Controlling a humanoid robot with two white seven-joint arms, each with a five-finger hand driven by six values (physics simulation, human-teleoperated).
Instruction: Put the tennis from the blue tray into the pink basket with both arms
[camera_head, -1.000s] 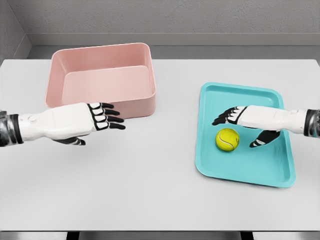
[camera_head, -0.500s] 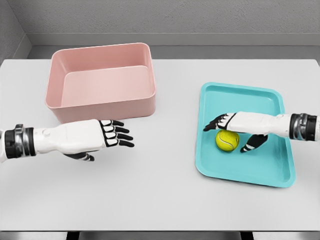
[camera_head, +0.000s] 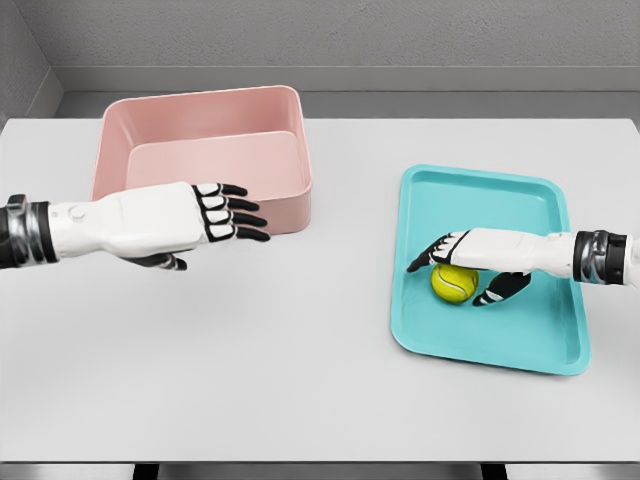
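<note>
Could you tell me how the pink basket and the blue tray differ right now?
The pink basket has tall walls, while the blue tray has only a low rim. The basket holds nothing; the tray holds the tennis ball. The basket sits far left, the tray right. Both are rectangular with rounded corners, resting on the table.

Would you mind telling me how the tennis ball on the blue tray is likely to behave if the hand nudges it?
Being round, the tennis ball would probably roll at a nudge. The blue tray has a raised rim that should likely stop it. The right hand arches over it, fingers not clearly closed, so it may slip sideways.
</note>
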